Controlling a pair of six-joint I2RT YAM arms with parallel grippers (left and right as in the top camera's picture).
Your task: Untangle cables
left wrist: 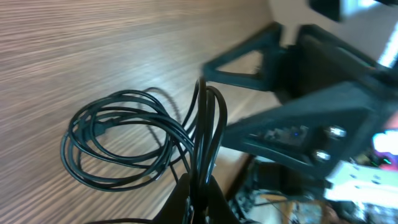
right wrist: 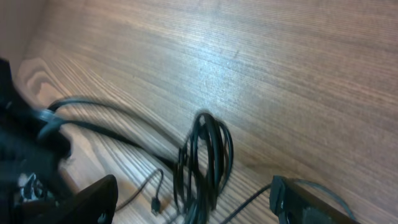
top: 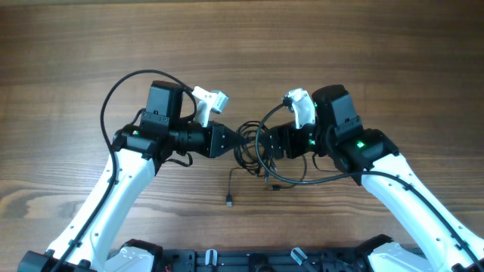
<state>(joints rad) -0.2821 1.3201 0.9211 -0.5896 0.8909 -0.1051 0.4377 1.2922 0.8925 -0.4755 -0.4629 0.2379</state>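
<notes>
The cables [top: 253,155] are thin black wires bunched in loops at the table's middle, between my two grippers. One loose end with a small plug [top: 228,200] trails toward the front. My left gripper [top: 236,143] is shut on several upright cable strands [left wrist: 205,124]. The other loops [left wrist: 118,143] hang in the air to its left. My right gripper [top: 271,147] faces it from the right. In the right wrist view it [right wrist: 193,186] is wide open, with a standing bunch of cables [right wrist: 205,155] between its fingers, not gripped. A plug end [right wrist: 155,204] lies near its left finger.
The wooden table [top: 242,45] stretches beyond the arms. The arms' own thicker black cables [top: 121,83] [top: 302,177] arc over the left arm and the right arm. The right arm's body [left wrist: 311,106] sits close behind the strands in the left wrist view.
</notes>
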